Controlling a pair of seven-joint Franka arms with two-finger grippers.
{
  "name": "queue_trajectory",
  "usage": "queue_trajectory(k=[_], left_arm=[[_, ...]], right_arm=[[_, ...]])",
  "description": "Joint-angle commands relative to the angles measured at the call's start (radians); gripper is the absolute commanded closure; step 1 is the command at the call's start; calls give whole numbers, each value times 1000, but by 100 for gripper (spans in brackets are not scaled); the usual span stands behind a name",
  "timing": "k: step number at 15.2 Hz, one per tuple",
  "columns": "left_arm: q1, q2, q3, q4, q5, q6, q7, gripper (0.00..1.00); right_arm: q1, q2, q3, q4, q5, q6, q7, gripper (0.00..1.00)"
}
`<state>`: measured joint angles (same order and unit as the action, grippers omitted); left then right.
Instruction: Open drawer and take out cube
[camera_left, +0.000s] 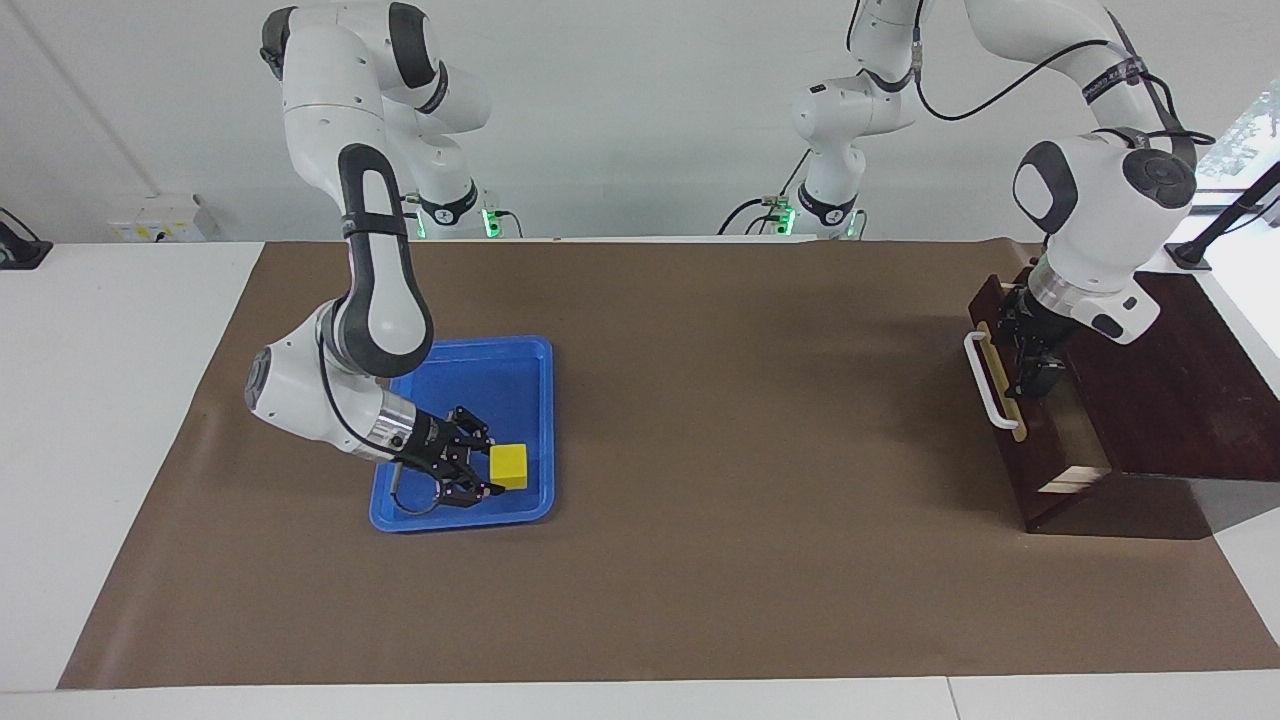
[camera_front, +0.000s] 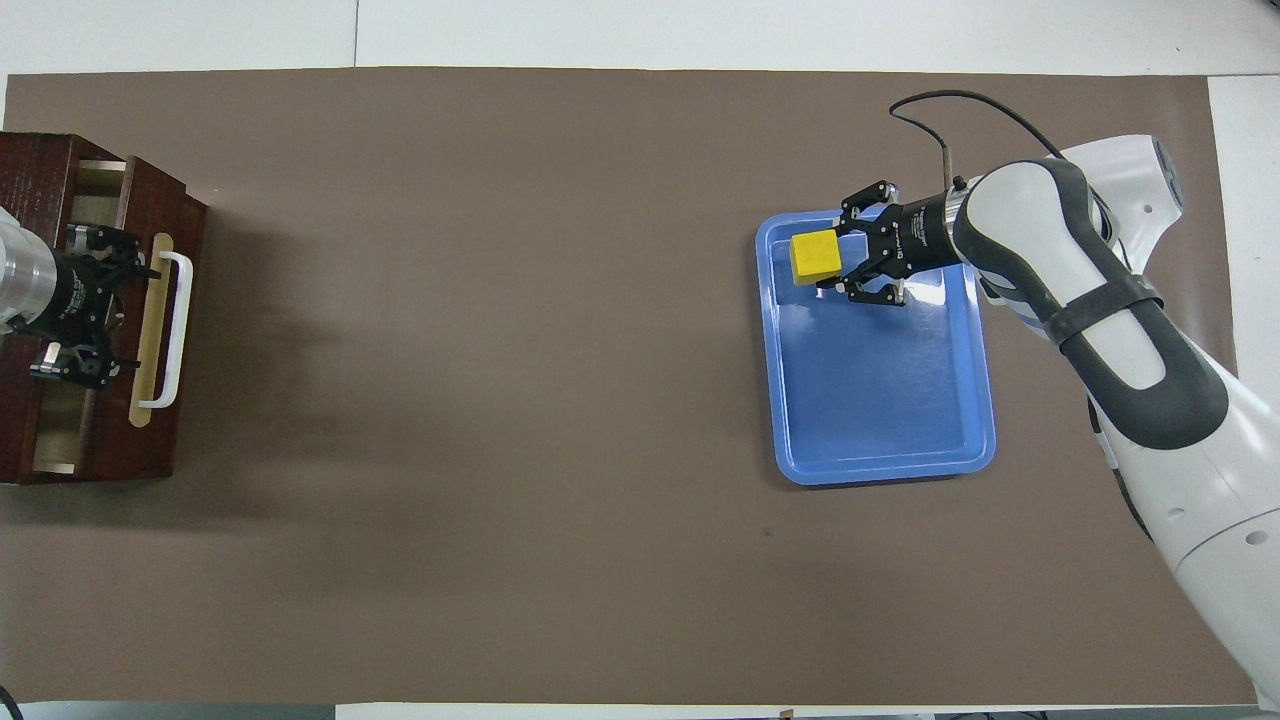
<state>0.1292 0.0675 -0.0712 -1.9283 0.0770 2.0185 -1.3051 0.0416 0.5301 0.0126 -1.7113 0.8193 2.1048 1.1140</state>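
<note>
The cube (camera_left: 508, 466) is over the blue tray (camera_left: 515, 358), at the tray's corner farthest from the robots; the right gripper (camera_left: 477, 468) grips it; the left gripper (camera_left: 1030, 378), fingers spread, hangs over the partly open drawer (camera_left: 1052, 450) at the table's edge.

A dark brown drawer (camera_left: 1040, 440) with a white bar handle (camera_left: 982, 380) sits only slightly open in its dark wooden box at the left arm's end of the table. A small yellow cube (camera_left: 508, 466) is held over a blue tray (camera_left: 520, 365).
</note>
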Motion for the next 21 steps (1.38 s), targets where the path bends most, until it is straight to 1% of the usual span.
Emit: queue_trajectory(k=[1, 5, 9, 14, 15, 16, 18, 20, 21], left_arm=[[39, -21, -6, -18, 46, 22, 39, 0], [73, -17, -4, 3, 52, 19, 69, 0], [93, -18, -4, 5, 52, 22, 89, 0], [89, -23, -4, 6, 52, 17, 90, 0], [83, -29, -6, 12, 52, 10, 98, 0], [76, -34, -7, 34, 52, -15, 113, 0], [72, -47, -16, 77, 47, -85, 208, 0], [52, -63, -24, 98, 33, -128, 315, 0], [49, -69, -25, 104, 18, -138, 358, 0]], right_arm=[[-11, -27, 9, -50, 12, 21, -46, 100], [-8, -35, 10, -86, 21, 49, -80, 100], [-5, -36, 10, -94, 23, 58, -86, 100], [23, -38, 10, -119, 24, 127, -85, 100], [23, -38, 10, -119, 23, 132, -85, 94], [27, -38, 10, -119, 23, 132, -83, 76], [38, -38, 9, -117, 23, 133, -82, 41], [38, -38, 9, -119, 21, 133, -85, 37], [38, -38, 9, -117, 21, 133, -85, 31]])
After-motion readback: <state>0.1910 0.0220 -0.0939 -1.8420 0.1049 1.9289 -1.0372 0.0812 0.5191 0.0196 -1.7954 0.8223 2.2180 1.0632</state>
